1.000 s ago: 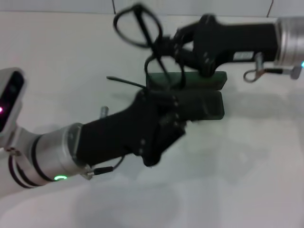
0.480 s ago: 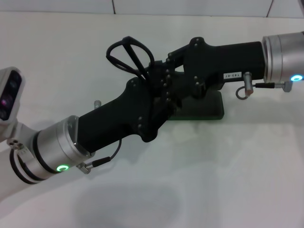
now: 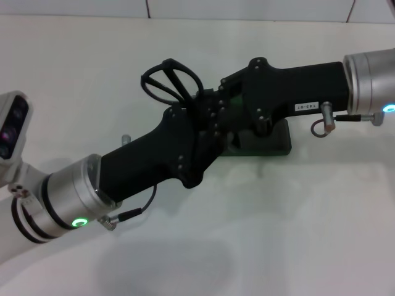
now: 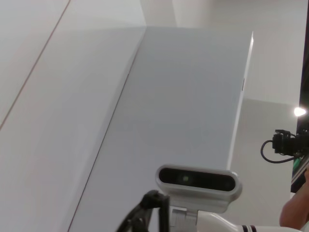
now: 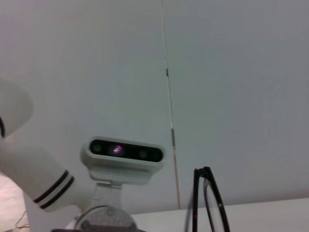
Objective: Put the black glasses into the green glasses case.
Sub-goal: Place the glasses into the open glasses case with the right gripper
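Note:
The black glasses (image 3: pixel 168 81) are held up in the air, lenses standing above the table; they also show in the right wrist view (image 5: pixel 208 203). My right gripper (image 3: pixel 214 98) comes in from the right and is shut on them at their near end. My left gripper (image 3: pixel 205 120) reaches up from the lower left and meets the right gripper at the same spot, overlapping it. The green glasses case (image 3: pixel 273 140) lies on the table beneath both grippers, mostly hidden by them, so I cannot tell how its lid stands.
The white table (image 3: pixel 296 222) spreads around the case. Both forearms cross the middle of the head view. The wrist views each show the other arm's wrist camera (image 4: pixel 198 181) (image 5: pixel 123 152) and the walls.
The right gripper has brought the glasses down and left over the case. The left gripper has moved to meet it, and the case is now largely covered. Little moved in the last half second.

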{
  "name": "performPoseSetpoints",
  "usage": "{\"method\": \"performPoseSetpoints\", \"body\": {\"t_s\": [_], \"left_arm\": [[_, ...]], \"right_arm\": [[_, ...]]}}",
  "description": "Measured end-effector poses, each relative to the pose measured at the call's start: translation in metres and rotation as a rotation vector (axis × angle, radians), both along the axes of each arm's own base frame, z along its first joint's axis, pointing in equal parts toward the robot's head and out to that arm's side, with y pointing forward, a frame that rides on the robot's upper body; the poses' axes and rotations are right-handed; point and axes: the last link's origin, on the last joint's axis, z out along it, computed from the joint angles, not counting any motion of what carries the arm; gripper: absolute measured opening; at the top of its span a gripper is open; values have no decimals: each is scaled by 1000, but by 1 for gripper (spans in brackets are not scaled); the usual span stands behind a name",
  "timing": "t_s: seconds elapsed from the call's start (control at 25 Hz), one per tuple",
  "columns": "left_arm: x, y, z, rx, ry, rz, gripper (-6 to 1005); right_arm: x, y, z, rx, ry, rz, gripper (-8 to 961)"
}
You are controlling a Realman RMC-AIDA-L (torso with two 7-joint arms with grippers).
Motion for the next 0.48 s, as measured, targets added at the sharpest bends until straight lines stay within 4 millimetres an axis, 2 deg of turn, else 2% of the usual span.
{"method": "performPoseSetpoints", "body": {"t_s": [0.2,0.36,0.48], "left_arm": [[-3,-9,-1,-29,9,-22,29],[-3,-18,2,-104,56,-143,29],[-4,-27,2,-178,102,-232,30]], "right_arm": [[8,6,3,57,-31,-20,64],[17,18,-2,149,-211,22,65],[13,22,-5,196,-365,69,65]]}}
